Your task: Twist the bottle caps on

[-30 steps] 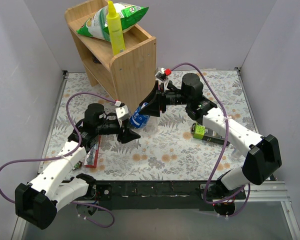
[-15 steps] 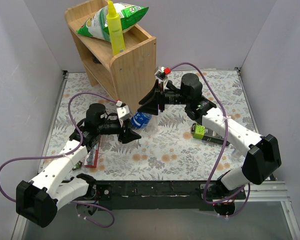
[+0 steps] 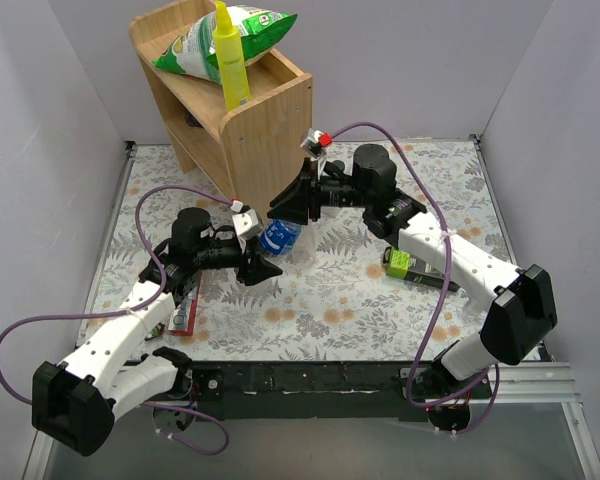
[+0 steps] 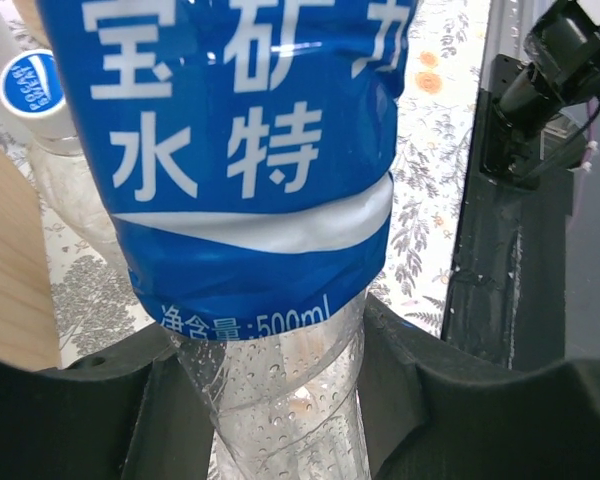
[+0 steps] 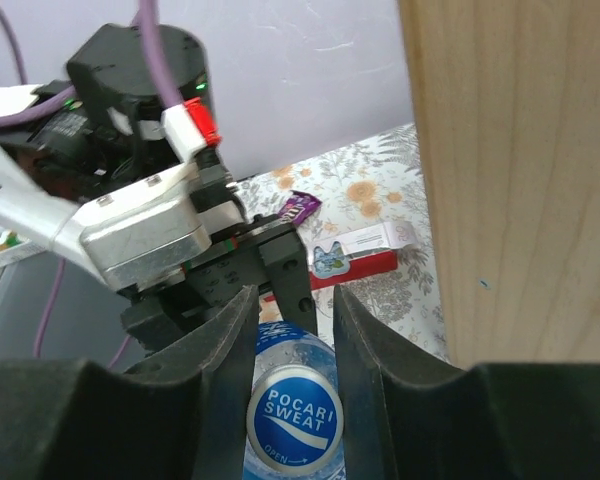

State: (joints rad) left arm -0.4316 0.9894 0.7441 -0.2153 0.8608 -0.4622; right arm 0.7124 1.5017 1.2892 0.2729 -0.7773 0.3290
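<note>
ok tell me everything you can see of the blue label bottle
The bottle is clear thin plastic with droplets inside and a blue label printed in white characters and 500ml. It is tilted, its bare lower end clamped by the left gripper. Its blue Pocari Sweat cap sits between the fingers of the right gripper.

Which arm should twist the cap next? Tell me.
Right: the right claw straddles the blue cap on the bottle; the left claw grips the bottle's body, steadying it.
</note>
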